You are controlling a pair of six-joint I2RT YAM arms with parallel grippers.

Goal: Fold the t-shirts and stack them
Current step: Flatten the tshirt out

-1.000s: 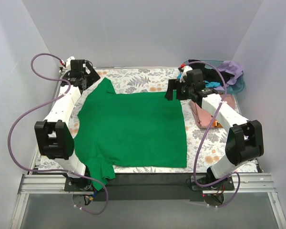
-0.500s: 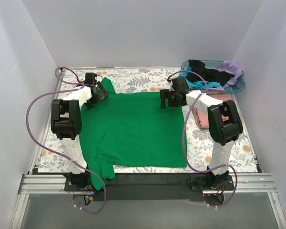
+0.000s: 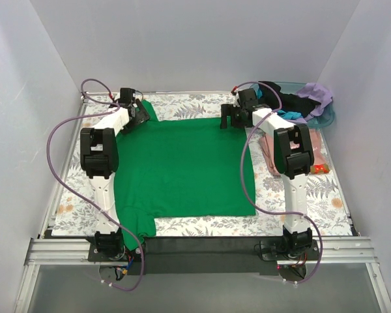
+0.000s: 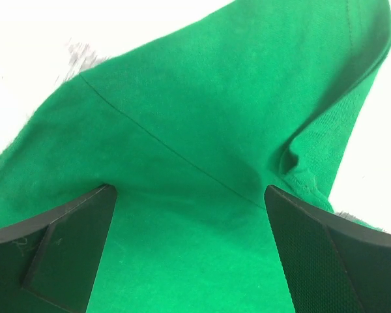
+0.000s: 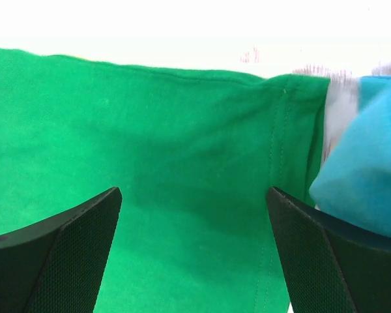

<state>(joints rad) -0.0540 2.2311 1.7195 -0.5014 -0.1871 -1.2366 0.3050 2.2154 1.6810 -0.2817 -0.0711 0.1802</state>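
Observation:
The bright green t-shirt [image 3: 182, 166] lies spread flat on the flowered table cover. My left gripper [image 3: 136, 115] is at its far left corner by the sleeve. In the left wrist view the gripper [image 4: 188, 190] is open, with green cloth [image 4: 202, 130] under and between the jaws. My right gripper [image 3: 230, 118] is at the shirt's far right corner. In the right wrist view it [image 5: 194, 190] is open over the green hem [image 5: 182, 130]. The salmon-pink shirt [image 3: 317, 149] lies folded at the right, partly hidden by the right arm.
A teal basket [image 3: 326, 117] at the back right holds black [image 3: 277, 96], lavender [image 3: 315, 93] and teal cloth, which also shows in the right wrist view [image 5: 365, 176]. The green shirt's near sleeve [image 3: 135, 228] reaches the table's front edge. White walls enclose three sides.
Both arms have stretched toward the back, and the grippers now sit at the shirt's far corners. The green shirt has shifted a little toward the back wall.

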